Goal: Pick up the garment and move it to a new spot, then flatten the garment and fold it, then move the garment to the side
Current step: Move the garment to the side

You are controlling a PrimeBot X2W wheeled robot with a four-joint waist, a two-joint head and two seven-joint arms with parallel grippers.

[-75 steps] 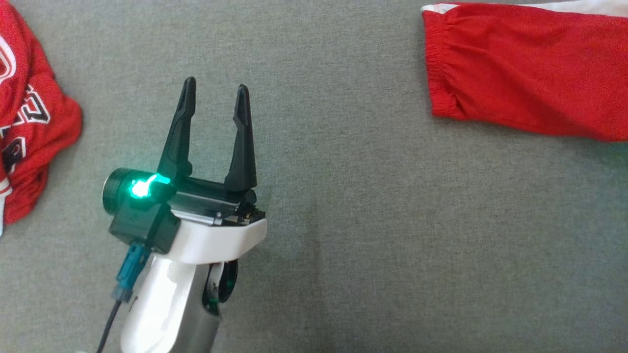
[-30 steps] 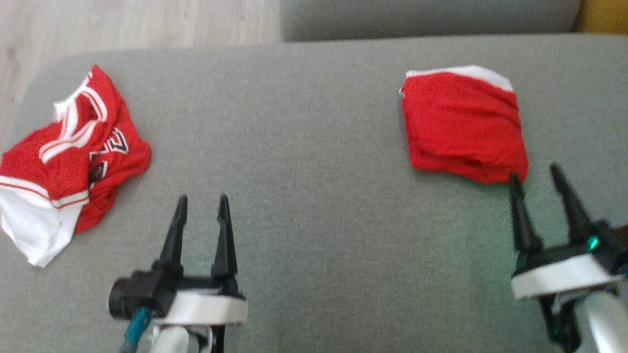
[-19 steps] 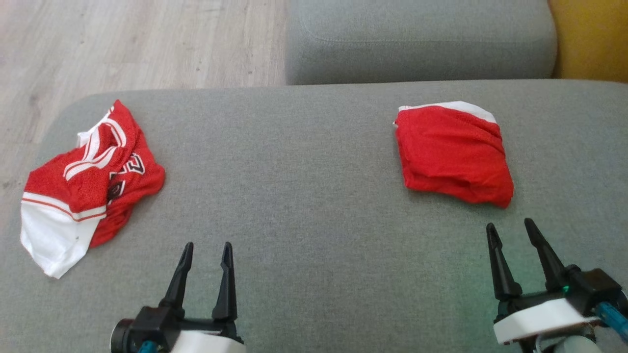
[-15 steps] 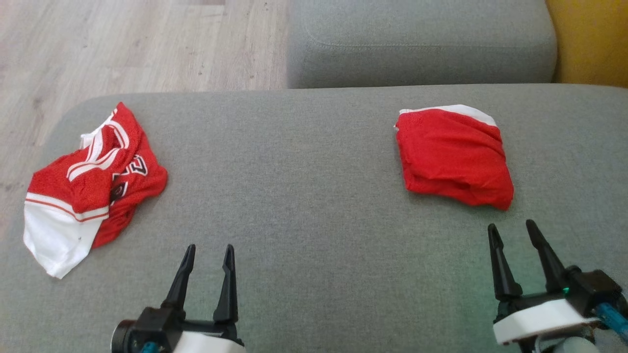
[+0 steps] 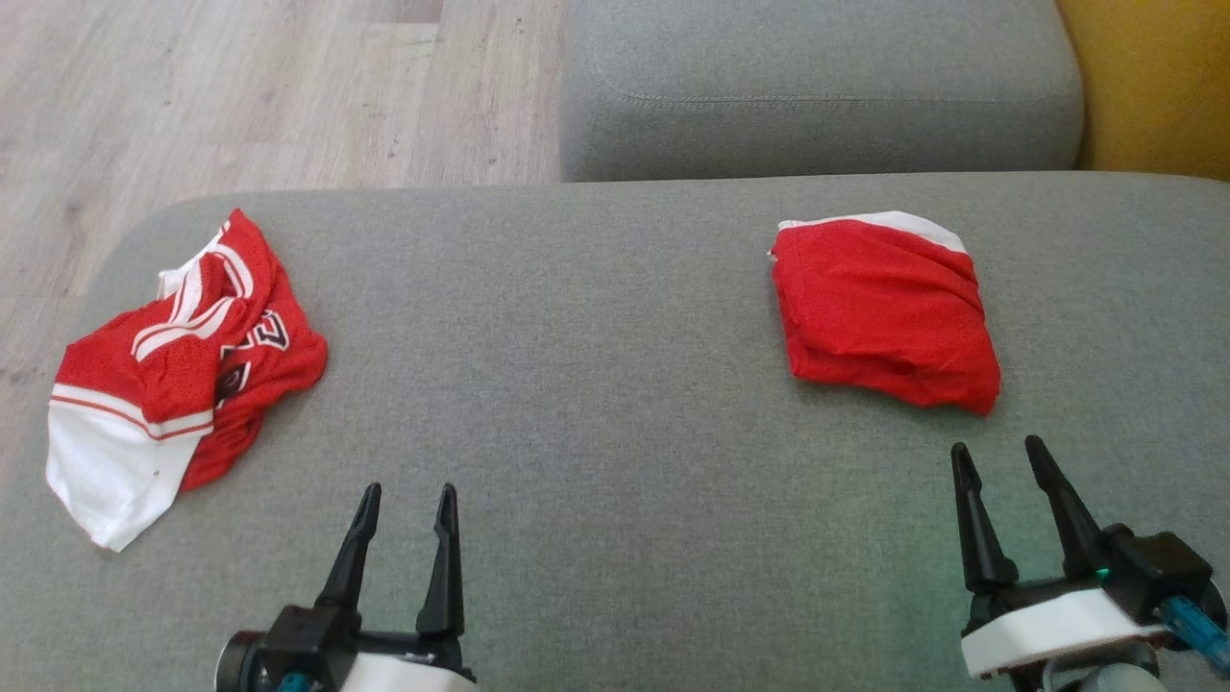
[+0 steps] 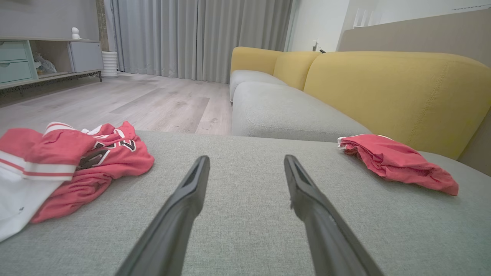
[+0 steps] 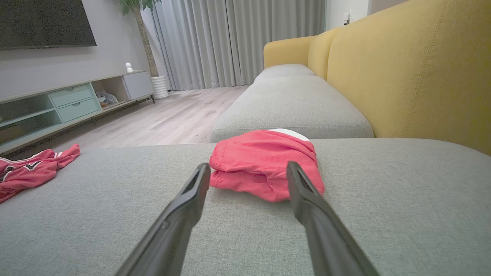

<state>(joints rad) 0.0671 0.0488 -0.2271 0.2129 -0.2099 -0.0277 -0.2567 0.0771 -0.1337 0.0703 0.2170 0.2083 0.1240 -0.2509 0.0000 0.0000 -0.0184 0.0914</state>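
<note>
We see the folded red garment [image 5: 884,312] lying on the right of the grey sofa seat [image 5: 596,384], just ahead of our right gripper [image 5: 996,447]. A crumpled red-and-white jersey [image 5: 183,365] lies far left. Our left gripper [image 5: 409,492] and the right one hover spread wide, empty.

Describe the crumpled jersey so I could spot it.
On the wide grey cushion, look to the left end beside the wooden floor. The crumpled jersey lies heaped there, red with white stripes and lettering, unlike the folded red garment at the right.
</note>
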